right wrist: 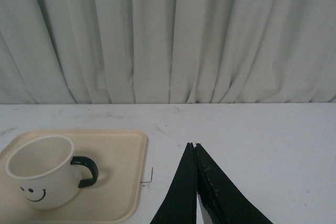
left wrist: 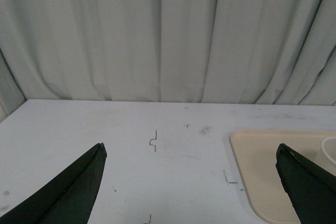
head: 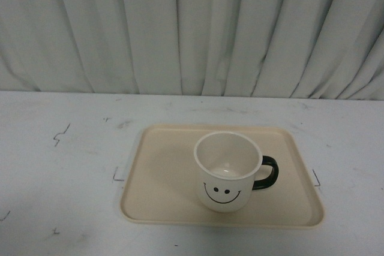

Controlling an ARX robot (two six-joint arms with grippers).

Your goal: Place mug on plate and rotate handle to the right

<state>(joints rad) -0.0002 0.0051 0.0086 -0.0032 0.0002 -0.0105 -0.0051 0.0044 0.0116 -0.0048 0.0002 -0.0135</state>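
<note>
1. On the large flat beige rectangular plate [head: 162,172] with rounded corners and a low rim, the cream-white rounded mug [head: 227,172] stands upright, its black smiley face turned toward the robot.

2. Its glossy black loop handle [head: 267,172] points toward the robot's right, so its axis runs across the plate, side to side.

3. Both arms are out of the front view; neither touches the mug.

4. Seen from the right wrist, the right gripper [right wrist: 193,145] has its dark jaws pressed together, tips meeting, and holds nothing. The mug [right wrist: 43,171] lies off to its left, handle [right wrist: 86,170] on the side nearer those jaws, with bare white surface [right wrist: 252,129] between.

5. Seen from the left wrist, the left gripper [left wrist: 191,148] has its jaws spread wide and empty. Only the plate's left end [left wrist: 262,171] and part of the mug's rim and side show, off toward its right.

6. Judged from this, the right arm is the nearer to the handle, and placement and turn look finished or nearly so.
</note>
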